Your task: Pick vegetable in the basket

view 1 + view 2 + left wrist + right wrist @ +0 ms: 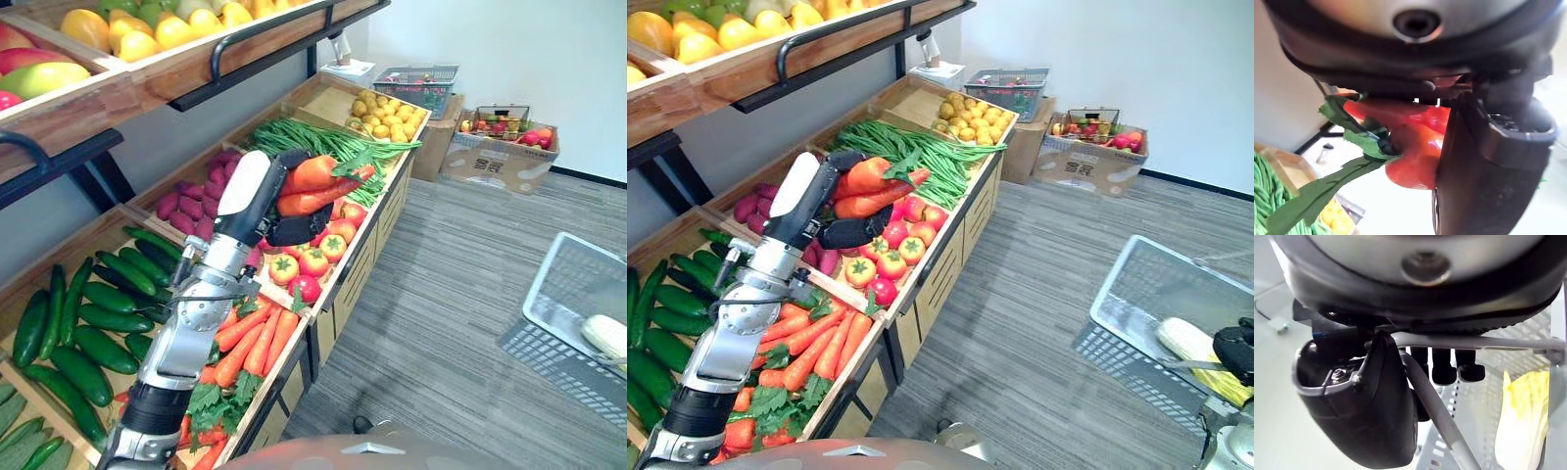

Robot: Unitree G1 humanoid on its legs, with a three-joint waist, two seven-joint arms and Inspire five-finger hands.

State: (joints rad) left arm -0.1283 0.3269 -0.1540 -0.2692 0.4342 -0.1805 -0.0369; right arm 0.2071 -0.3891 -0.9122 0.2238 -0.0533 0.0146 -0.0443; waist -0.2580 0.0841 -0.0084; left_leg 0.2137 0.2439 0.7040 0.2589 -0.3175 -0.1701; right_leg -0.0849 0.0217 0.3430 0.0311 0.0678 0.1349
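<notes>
– Far left on the wooden shelf, what's logged?
– Long dark-green cucumbers (98, 323) in the near bin. Beside them is a bin of loose orange carrots with leafy tops (250, 343).
– Left hand?
– Left hand (292, 227) is up above the bin of round red and yellow tomatoes (313, 262). Its fingers and thumb are curled tight round two orange carrots with green leaves (309, 178). The pair is clear of every bin, with the leaf end toward the heap of thin green beans (313, 137). Left wrist view agrees: orange flesh is pressed against the thumb (1484, 166).
– So the vegetable is not in the basket?
– Correct. It is in the hand, well apart from the basket.
– Right side?
– Grey wire-mesh basket (1136, 294) over the grey striped carpet (441, 294), with one pale yellow napa cabbage (1190, 343) lying inside. Right hand (1239, 352) is at its near edge. In the right wrist view the fingers (1444, 367) are hooked over the thin grey wire handle (1440, 416), with the thumb on the opposite side, so the hand is closed round it.
</notes>
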